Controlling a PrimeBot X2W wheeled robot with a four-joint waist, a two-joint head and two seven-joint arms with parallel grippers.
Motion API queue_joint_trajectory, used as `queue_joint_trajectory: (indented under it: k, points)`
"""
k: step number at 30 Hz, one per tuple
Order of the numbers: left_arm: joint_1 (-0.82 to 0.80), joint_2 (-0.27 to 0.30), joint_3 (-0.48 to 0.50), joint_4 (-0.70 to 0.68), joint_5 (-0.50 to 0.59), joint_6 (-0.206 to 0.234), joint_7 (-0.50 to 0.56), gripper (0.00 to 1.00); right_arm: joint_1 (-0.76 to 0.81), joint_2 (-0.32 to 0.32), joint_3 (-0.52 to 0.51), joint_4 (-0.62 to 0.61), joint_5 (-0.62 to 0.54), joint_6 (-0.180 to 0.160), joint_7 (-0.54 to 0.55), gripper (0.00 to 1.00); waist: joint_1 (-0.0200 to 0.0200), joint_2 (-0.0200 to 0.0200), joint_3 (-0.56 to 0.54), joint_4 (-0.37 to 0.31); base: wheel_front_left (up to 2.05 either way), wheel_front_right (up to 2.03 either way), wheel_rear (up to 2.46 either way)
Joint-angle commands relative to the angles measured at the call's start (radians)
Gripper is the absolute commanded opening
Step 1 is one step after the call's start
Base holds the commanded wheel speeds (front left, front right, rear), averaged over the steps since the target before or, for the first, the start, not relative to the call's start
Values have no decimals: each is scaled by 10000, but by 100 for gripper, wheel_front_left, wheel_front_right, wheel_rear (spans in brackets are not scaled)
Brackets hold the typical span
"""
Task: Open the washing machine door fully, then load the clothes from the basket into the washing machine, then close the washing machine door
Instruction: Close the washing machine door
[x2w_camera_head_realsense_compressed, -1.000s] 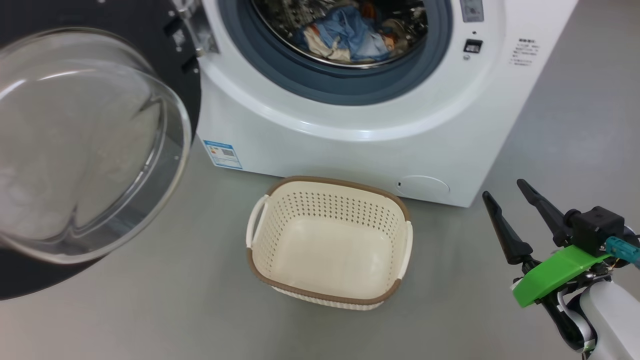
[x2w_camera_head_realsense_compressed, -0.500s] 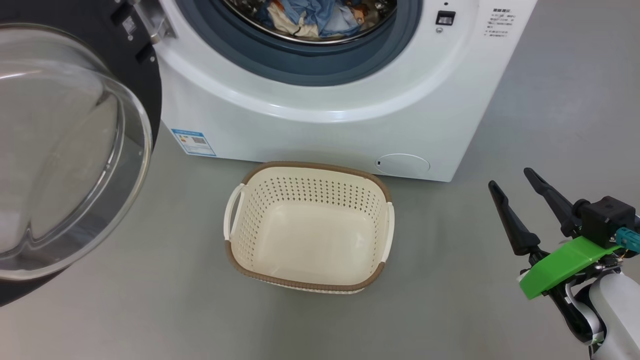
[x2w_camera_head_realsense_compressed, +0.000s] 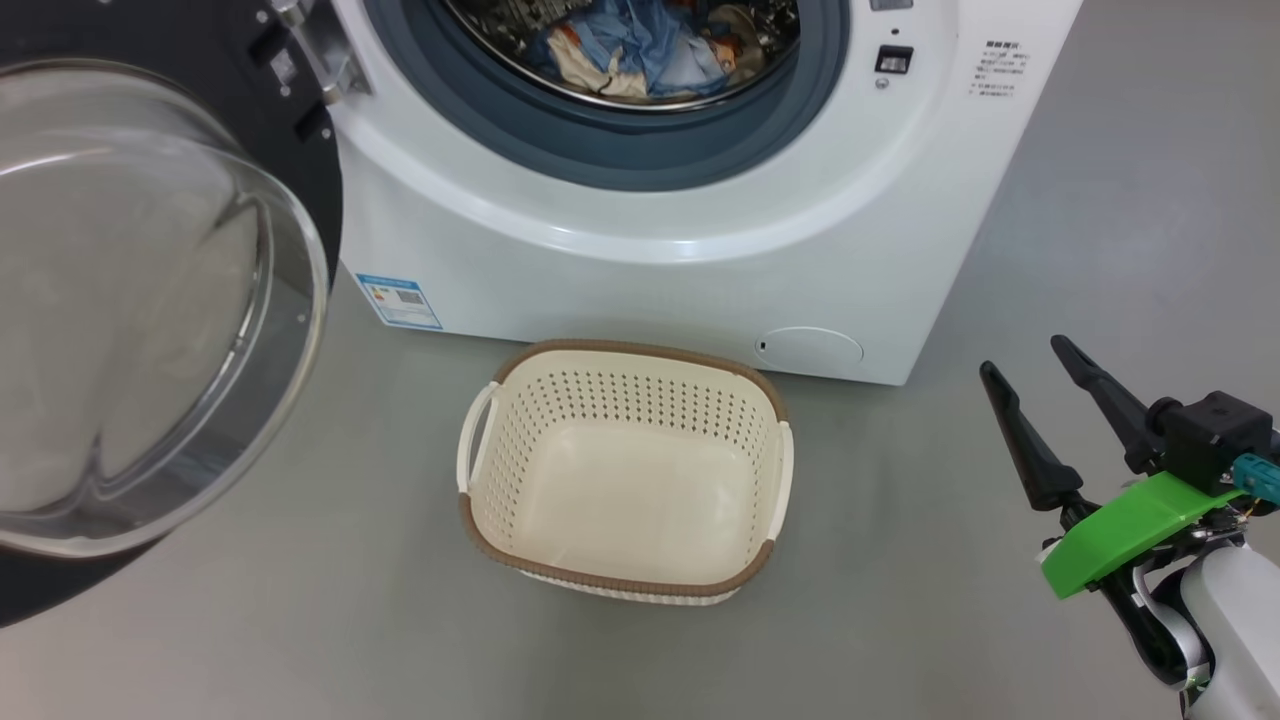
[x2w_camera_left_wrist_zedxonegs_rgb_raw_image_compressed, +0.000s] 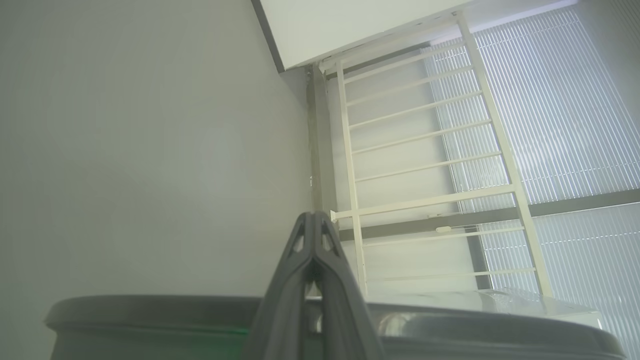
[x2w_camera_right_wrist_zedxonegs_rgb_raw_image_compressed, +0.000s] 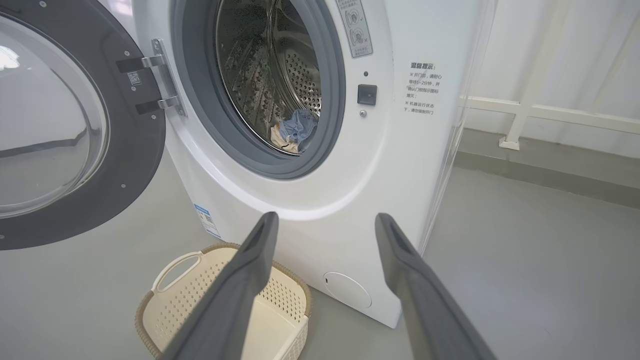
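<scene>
step: close door, judged | washing machine door (x2w_camera_head_realsense_compressed: 150, 300) swung wide, far left of right pincer (x2w_camera_head_realsense_compressed: 1023, 355), empty basket (x2w_camera_head_realsense_compressed: 620, 585) between | clothes (x2w_camera_head_realsense_compressed: 640, 50) in drum, up-left | right pincer apart, empty | left pincer (x2w_camera_left_wrist_zedxonegs_rgb_raw_image_compressed: 313, 216) pressed together, likely nearer the door

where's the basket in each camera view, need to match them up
head view: the basket sits bottom centre on the floor, in front of the washing machine.
right wrist view: the basket is at the lower left, below the machine's front.
left wrist view: aimed elsewhere, at a wall and window blinds.
shared landmark: the round cap low on the machine, just right of the basket.
</scene>
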Motion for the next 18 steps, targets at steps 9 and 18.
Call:
queue_joint_trajectory:
  k: [9,18]
  points:
    - [570,28,-675,-510,8,-78,2320,0,217,152,299,58,82,44,-133,100,0,0,-610,223,0,0,0]
    - [1315,-378,-809,-1453,-360,-78,3918,0,308,431,426,339,224,44,-351,100,0,0,-908,549,0,0,0]
